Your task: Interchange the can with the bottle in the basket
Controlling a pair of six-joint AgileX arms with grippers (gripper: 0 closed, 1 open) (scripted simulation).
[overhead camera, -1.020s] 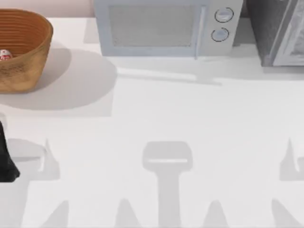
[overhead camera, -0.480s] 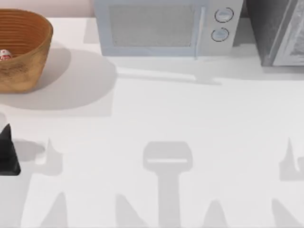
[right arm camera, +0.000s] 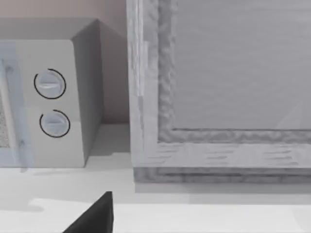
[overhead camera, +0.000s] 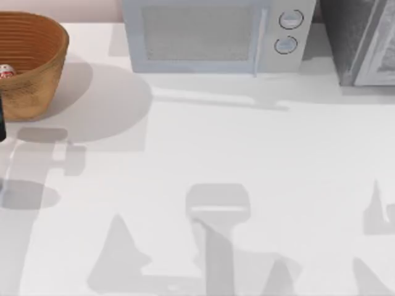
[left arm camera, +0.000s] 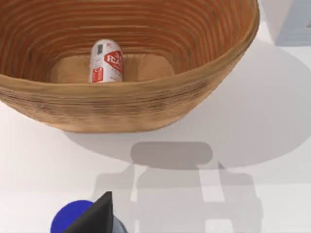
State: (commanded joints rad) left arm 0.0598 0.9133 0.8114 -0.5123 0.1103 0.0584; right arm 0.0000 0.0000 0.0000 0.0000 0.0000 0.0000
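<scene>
Two grippers, one can, one basket, one microwave oven, one grey cabinet-like box; counted from near to far.

Nearest, in the left wrist view: left gripper (left arm camera: 97,219) as a single black wedge, clear of a blue round cap (left arm camera: 68,222) with a scrap of grey just beside it. Cannot tell how wide the grip stands. Below them, white table (left arm camera: 272,145) with a blocky shadow.

In the top view, left arm (overhead camera: 2,122) as a dark sliver at the 9 o'clock edge, just beside the basket's near wall. Right gripper (right arm camera: 96,216) likewise one black wedge, hanging over bare table at the 2 o'clock side, touching nothing visible; cannot tell its opening either.

Farther on, at about 10 o'clock: basket (overhead camera: 43,68), round, golden-brown wicker with horizontal ribs, standing on the table (overhead camera: 247,154). Inside it, down on the flat floor (left arm camera: 146,68): can (left arm camera: 107,61), white with red markings, near the floor's middle and apart from the walls; at the top view's left edge too (overhead camera: 6,71).

Farthest, along the back edge: microwave oven (overhead camera: 203,37) at 12 o'clock, door closed, two round dials (overhead camera: 291,20) (overhead camera: 285,45) stacked on its right panel. At 2 o'clock, well apart from the basket, grey textured cabinet-like box (overhead camera: 355,40), close beside the microwave (right arm camera: 58,97) with a narrow gap between.
</scene>
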